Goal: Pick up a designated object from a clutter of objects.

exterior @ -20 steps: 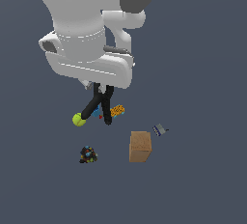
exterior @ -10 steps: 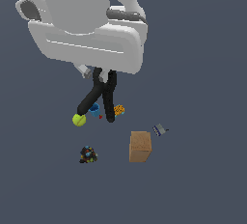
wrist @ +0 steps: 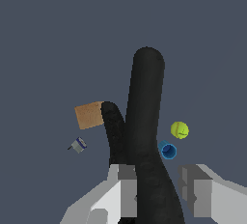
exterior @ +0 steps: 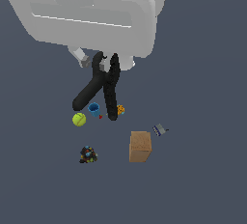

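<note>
Black clamp (exterior: 103, 89) hangs pinched in gripper (wrist: 159, 189), legs dangling over blue cup (exterior: 93, 108) and ball (exterior: 79, 119), apparently off the floor. Lift step looks underway; next: raise straight, grip firm.

One clamp (exterior: 103, 90), ball (exterior: 79, 119), cup (exterior: 93, 108), box (exterior: 140, 146).

Clamp (exterior: 102, 89) hangs from the gripper (exterior: 103, 63) above the floor (exterior: 202, 179). Below it, ball (exterior: 79, 119), cup (exterior: 93, 108), then box (exterior: 140, 146) toward the exterior view's right.
</note>
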